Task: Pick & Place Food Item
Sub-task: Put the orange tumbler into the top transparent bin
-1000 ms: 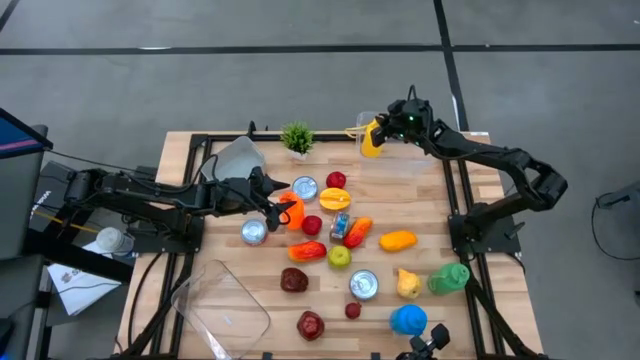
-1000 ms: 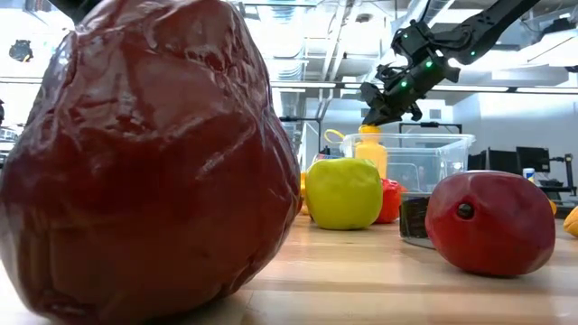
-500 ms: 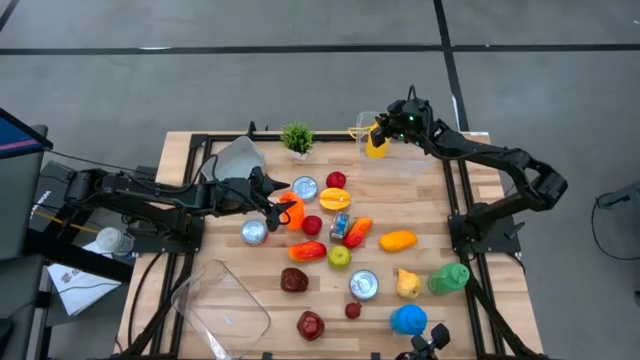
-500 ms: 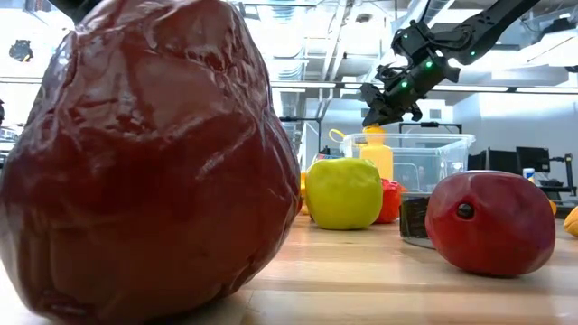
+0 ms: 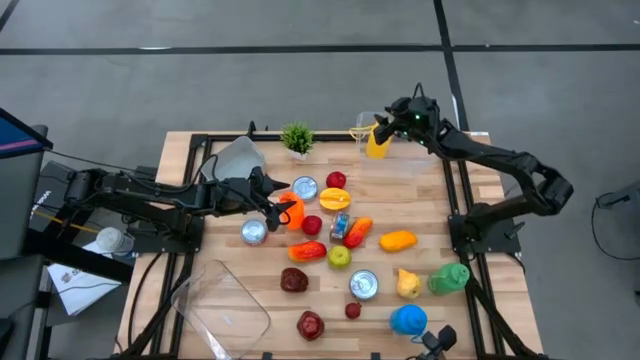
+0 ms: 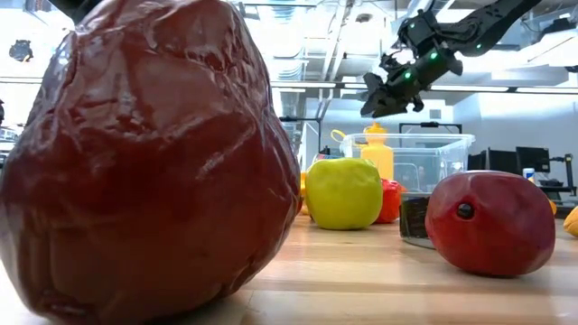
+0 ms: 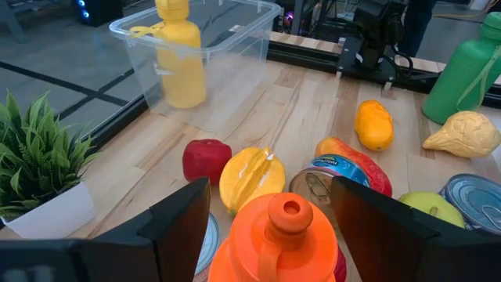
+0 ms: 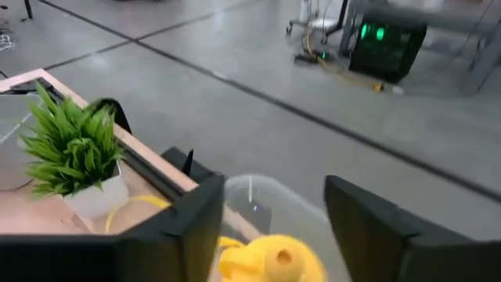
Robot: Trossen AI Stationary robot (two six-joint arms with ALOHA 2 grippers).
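The yellow bottle (image 5: 377,141) stands upright inside the clear bin (image 5: 400,150) at the upper right of the tabletop (image 5: 430,215), directly below the right gripper (image 5: 392,112), whose jaws stand apart and empty. The left gripper (image 5: 283,210), centre left, has jaws wide around the orange bottle (image 5: 291,211). Judged risk: that bottle tipping into the crowded fruit and cans; grey floor surrounds.

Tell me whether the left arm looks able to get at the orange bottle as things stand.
Probably yes. The left end effector is open, with its fingers on either side of the orange bottle, and nothing stands between them. The cans and fruit crowd close behind it.
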